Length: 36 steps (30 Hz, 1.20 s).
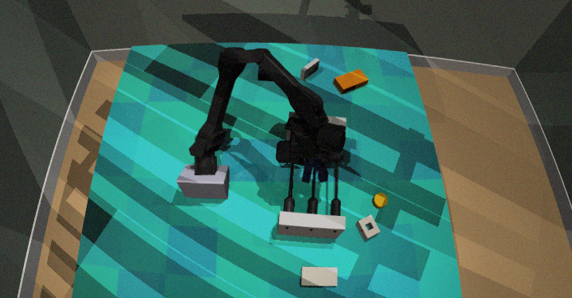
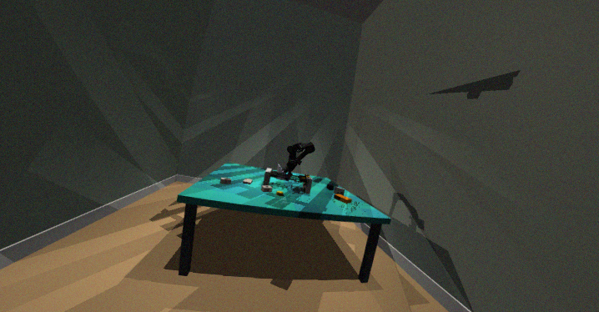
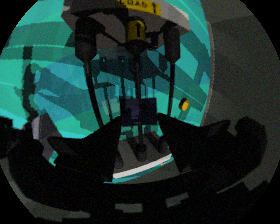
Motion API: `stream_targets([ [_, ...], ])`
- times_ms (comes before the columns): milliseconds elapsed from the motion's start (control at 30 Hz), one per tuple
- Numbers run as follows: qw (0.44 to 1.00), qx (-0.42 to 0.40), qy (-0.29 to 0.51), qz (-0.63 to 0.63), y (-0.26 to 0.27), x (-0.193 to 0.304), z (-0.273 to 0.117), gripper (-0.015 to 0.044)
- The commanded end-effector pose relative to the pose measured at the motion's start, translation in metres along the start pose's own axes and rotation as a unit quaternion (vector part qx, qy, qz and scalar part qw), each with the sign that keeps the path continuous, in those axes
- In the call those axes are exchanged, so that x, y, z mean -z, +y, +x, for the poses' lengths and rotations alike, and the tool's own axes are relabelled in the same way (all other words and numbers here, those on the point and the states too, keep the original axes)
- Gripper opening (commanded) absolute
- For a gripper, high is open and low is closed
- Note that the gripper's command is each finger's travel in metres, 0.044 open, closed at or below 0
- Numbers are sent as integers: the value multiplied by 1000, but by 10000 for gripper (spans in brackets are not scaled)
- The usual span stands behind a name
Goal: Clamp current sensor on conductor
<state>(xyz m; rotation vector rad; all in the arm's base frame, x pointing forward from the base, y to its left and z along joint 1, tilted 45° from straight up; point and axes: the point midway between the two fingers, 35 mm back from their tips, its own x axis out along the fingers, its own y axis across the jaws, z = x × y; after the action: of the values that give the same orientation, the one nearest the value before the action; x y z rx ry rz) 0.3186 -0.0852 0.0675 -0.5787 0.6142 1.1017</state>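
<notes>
"Holding what, exactly, is the gripper (image 1: 315,172) (image 3: 139,117)?"

"It's gripping the dark navy sensor (image 1: 322,173) (image 3: 138,111), its fingers standing roughly half open with that body filling the gap. The sensor is sitting up at the middle conductor (image 1: 313,192) (image 3: 137,75), between the two pale end blocks. I'm judging that wire to be the LOAD one, since a yellow arrow tag (image 3: 136,30) is marking it, beneath the lettered label (image 3: 139,6)."

"Is it latching?"

"I'm not seeing enough to tell, nor is the sensor's own arrow showing."

"How are you expecting it to handle?"

"I'm guessing light, stiff plastic, fairly smooth, with a hinge and catch needing care. I'd be taking it by the outer faces of both halves, squeezing squarely so it isn't twisting or slipping, and keeping fingers off the wire."

"And the surroundings?"

"The conductors are looking slim and black, thickening into rounded sleeves beside hard, square-edged blocks. A yellow disc (image 1: 380,200) (image 2: 279,193) (image 3: 184,105) is lying to one side, and a flat-faced orange block (image 1: 350,80) (image 2: 342,198) is resting farther off. The tabletop is showing teal patches and streaks."
</notes>
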Motion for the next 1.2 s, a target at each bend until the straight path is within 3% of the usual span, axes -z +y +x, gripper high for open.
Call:
stream_targets([
  [0, 1000, 2, 1, -2, -1, 0, -1, 0],
  [767, 993, -115, -1, 1, -15, 1, 5, 0],
  [1167, 995, -99, -2, 3, -12, -1, 6, 315],
])
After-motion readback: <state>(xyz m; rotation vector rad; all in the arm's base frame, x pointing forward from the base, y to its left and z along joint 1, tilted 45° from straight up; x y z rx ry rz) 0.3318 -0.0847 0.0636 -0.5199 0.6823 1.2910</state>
